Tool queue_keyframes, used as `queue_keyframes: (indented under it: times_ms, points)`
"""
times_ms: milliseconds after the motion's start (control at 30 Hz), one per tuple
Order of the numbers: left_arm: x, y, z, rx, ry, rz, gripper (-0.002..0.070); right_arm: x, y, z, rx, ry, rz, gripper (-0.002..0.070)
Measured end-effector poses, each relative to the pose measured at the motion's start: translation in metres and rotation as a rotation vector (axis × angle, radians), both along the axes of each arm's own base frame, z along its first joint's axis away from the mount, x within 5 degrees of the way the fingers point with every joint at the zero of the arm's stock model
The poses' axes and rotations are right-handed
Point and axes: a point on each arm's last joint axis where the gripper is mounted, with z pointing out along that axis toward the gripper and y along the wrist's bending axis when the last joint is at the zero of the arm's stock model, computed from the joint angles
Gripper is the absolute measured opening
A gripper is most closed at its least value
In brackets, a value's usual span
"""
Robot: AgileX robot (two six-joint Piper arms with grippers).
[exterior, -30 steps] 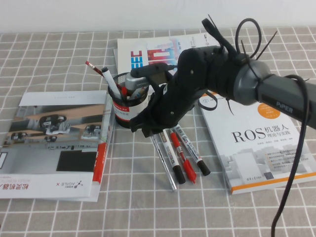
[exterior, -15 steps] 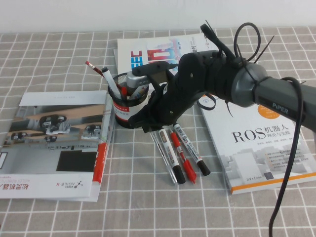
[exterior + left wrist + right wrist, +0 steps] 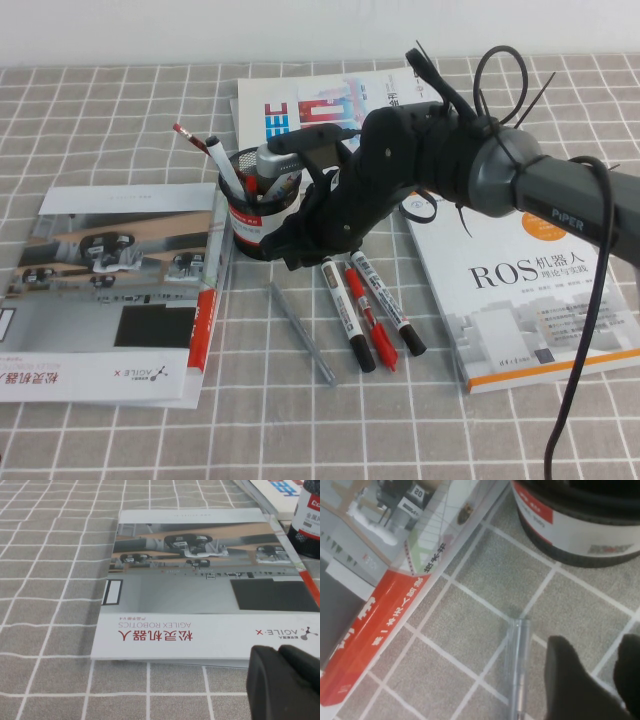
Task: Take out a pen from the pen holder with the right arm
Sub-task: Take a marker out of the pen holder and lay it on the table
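A: Which step?
B: Pen's out, I judge. Grey pen (image 3: 300, 335) lies on worktop (image 3: 450, 430) near pen holder (image 3: 262, 215). Right gripper (image 3: 292, 260) beside holder, fingers apart, empty. Left gripper (image 3: 287, 680) parked by booklet (image 3: 200, 580), fingers together. Next: raise arm clear.

- Left gripper (image 3: 279, 654): dark fingertips together, above the booklet's near corner.
- Booklet (image 3: 200, 585): flat on checked cloth (image 3: 50, 580), at gripper's 11 o'clock.
- Pen holder (image 3: 310, 519): at gripper's 12 o'clock, beside the booklet.
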Motion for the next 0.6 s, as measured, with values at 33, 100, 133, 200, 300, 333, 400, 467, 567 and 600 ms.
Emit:
queue_keyframes:
  times_ms: [33, 100, 133, 200, 300, 333, 400, 467, 567, 600]
  points:
    - [0.000, 0.000, 0.000, 0.000, 0.000, 0.000, -0.0003, 0.000, 0.000, 0.000, 0.000, 0.000, 0.000, 0.0187]
    - [0.000, 0.000, 0.000, 0.000, 0.000, 0.000, -0.0003, -0.001, 0.000, 0.001, -0.003, 0.005, 0.002, 0.0188]
    - [0.000, 0.000, 0.000, 0.000, 0.000, 0.000, -0.0003, -0.001, -0.001, 0.001, -0.004, 0.006, 0.003, 0.0188]
    - [0.000, 0.000, 0.000, 0.000, 0.000, 0.000, -0.0003, -0.004, -0.003, 0.009, -0.005, 0.006, 0.007, 0.0188]
    - [0.000, 0.000, 0.000, 0.000, 0.000, 0.000, -0.0003, -0.014, -0.011, 0.027, -0.007, -0.009, 0.014, 0.0188]
    - [0.000, 0.000, 0.000, 0.000, 0.000, 0.000, -0.0003, -0.019, -0.015, 0.034, -0.007, -0.017, 0.015, 0.0188]
    - [0.000, 0.000, 0.000, 0.000, 0.000, 0.000, -0.0003, -0.031, -0.025, 0.044, -0.010, -0.026, 0.016, 0.0185]
    - [0.000, 0.000, 0.000, 0.000, 0.000, 0.000, -0.0003, -0.043, -0.036, 0.060, 0.001, -0.054, 0.013, 0.0169]
    - [0.000, 0.000, 0.000, 0.000, 0.000, 0.000, -0.0003, -0.069, -0.057, 0.079, 0.014, -0.096, 0.008, 0.0113]
    - [0.000, 0.000, 0.000, 0.000, 0.000, 0.000, -0.0003, -0.079, -0.065, 0.091, 0.022, -0.121, 0.011, 0.0078]
